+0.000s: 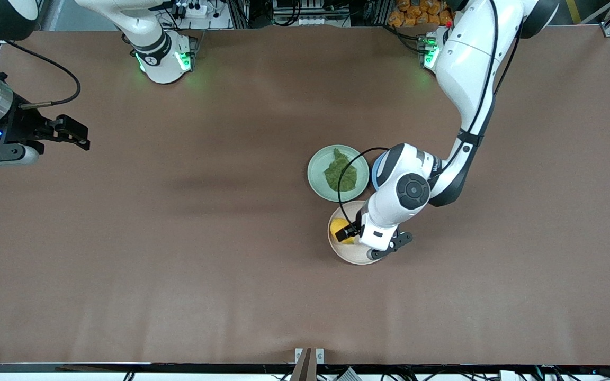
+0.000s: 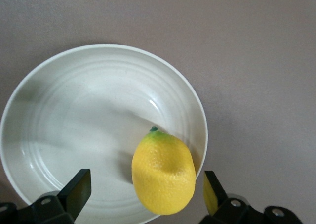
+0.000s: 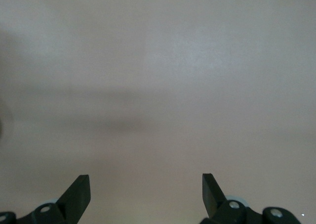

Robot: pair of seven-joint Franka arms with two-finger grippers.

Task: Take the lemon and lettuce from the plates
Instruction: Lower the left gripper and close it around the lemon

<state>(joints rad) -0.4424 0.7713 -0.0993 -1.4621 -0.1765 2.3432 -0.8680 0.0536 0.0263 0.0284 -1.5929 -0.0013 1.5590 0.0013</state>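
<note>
The lemon (image 1: pixel 341 228) lies in the beige-cream plate (image 1: pixel 350 257), close to its rim. My left gripper (image 1: pixel 351 233) is low over that plate and open. In the left wrist view the lemon (image 2: pixel 163 172) sits between the two spread fingers of the left gripper (image 2: pixel 145 194), closer to one of them, on the plate (image 2: pixel 74 110). The lettuce (image 1: pixel 341 173) lies on the mint green plate (image 1: pixel 315 177), farther from the front camera. My right gripper (image 1: pixel 74 135) waits open and empty at the right arm's end of the table, seen also in the right wrist view (image 3: pixel 145 194) over bare table.
A blue plate (image 1: pixel 375 172) shows partly under the left arm, beside the mint green plate. The three plates stand close together. The brown table top (image 1: pixel 178 264) spreads wide around them.
</note>
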